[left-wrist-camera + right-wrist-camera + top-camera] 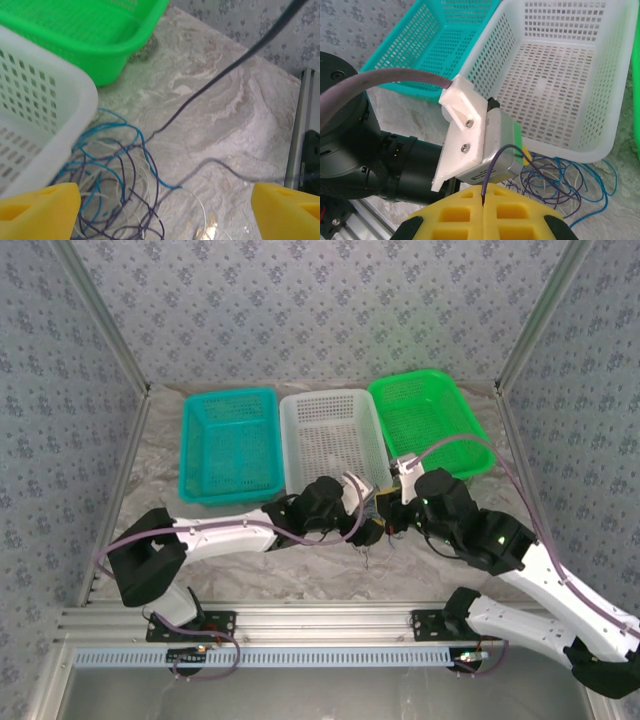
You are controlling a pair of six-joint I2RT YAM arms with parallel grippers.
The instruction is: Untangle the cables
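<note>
Tangled cables [120, 192] just beside white basket [47, 102]

Left arm [225, 535]: reaching right toward the table's middle.
Left gripper [165, 215]: jaws wide apart.
Right gripper [483, 207]: fingers pressed together, pinching purple cable [492, 165].

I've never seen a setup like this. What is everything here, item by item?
teal basket: one, far side of the table, left
white basket: one, middle of the row
green basket: one, right
cables: one tangle of purple, blue and white wires, on the table by the white basket
purple wire: one, rising from the tangle
metal rail: one, silver, near edge
left gripper: yellow fingers, open above the tangle
right gripper: yellow fingers, shut on the purple wire
</note>
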